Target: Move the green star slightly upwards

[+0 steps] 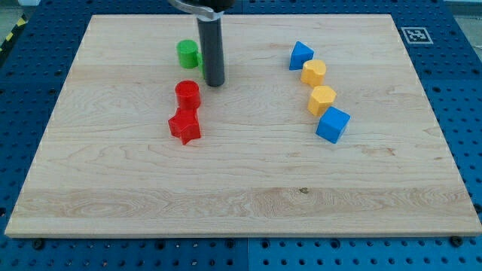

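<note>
A wooden board (248, 188) lies on a blue table with holes (467, 90). The arm ends in a dark rod (212, 45), which stands upright over the far left part of the board. The tip (215, 83) rests on the wood. The arm carries no claw, only this rod, so it grasps nothing.

The green star (203, 66) is almost fully hidden behind the rod. Only a thin green edge shows at the rod's left side, so its shape cannot be confirmed. Just left of it, a little farther back, stands a green cylinder (187, 53).

Nearer than the tip and slightly to its left stands a red cylinder (187, 95). It is close to the tip, but whether they touch cannot be told. A red star (184, 126) lies just in front of the cylinder, touching it or nearly so.

On the right side four blocks make a curved row from far to near: a blue block (301, 55), a yellow block (314, 72), a second yellow block (322, 99) and a blue cube (333, 124). A printed marker (415, 35) sits at the far right corner.
</note>
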